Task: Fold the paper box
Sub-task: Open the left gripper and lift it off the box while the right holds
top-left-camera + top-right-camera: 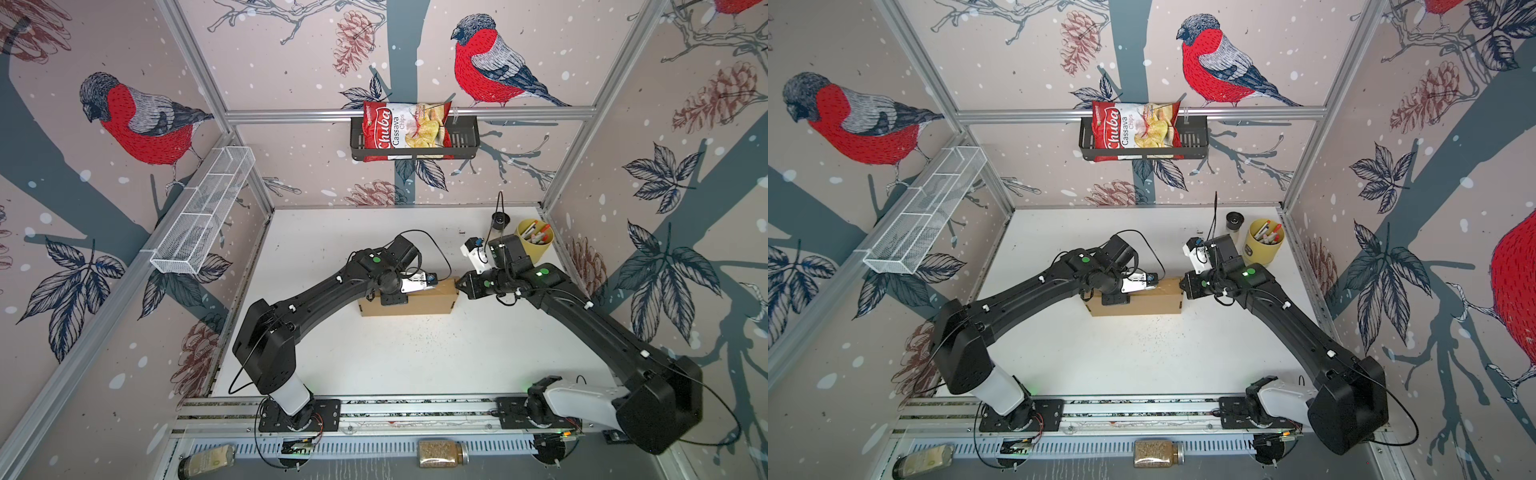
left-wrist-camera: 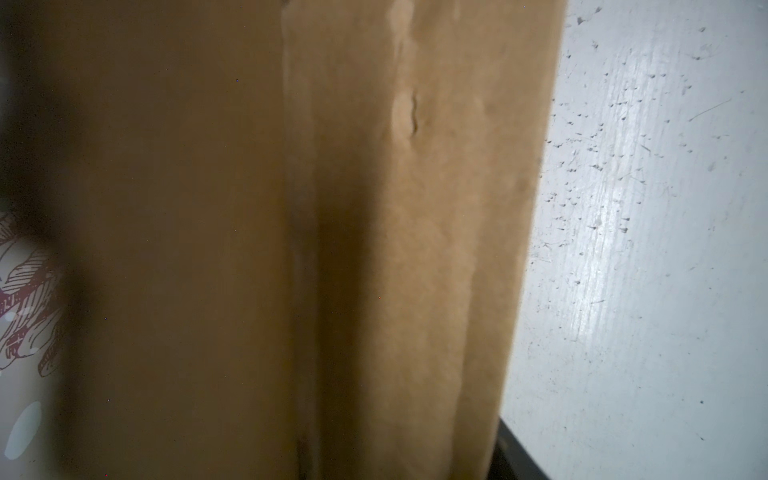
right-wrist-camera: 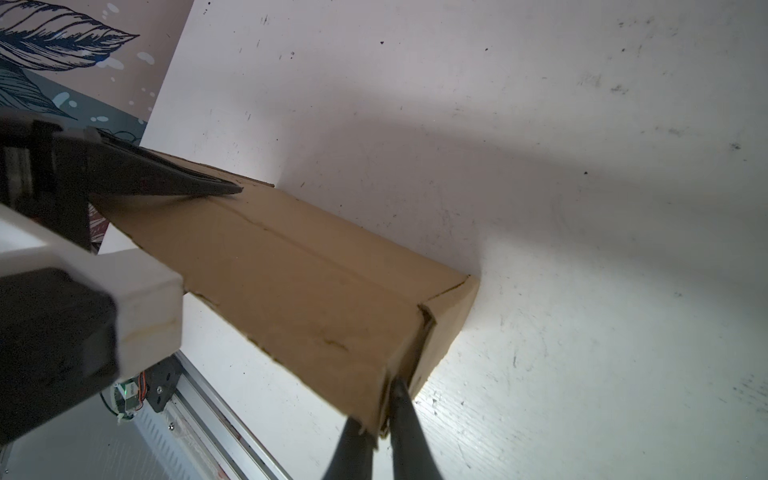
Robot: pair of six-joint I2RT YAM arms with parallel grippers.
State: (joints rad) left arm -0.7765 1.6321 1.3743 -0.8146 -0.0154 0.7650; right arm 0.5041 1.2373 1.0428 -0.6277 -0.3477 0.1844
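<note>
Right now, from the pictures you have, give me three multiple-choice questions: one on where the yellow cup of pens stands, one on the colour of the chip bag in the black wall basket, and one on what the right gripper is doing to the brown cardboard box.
1. Where on the white table does the yellow cup of pens stand?
A) back right corner B) front left corner C) centre
2. What is the main colour of the chip bag in the black wall basket?
A) blue B) green C) red
3. What state is the right gripper in?
A) wide open above the table B) shut on an end edge of the brown cardboard box C) holding a pen

Answers: 1 A, it stands where the back and right walls meet in both top views; 2 C, its packaging is red; 3 B, the right wrist view shows both fingers pinching cardboard.
</note>
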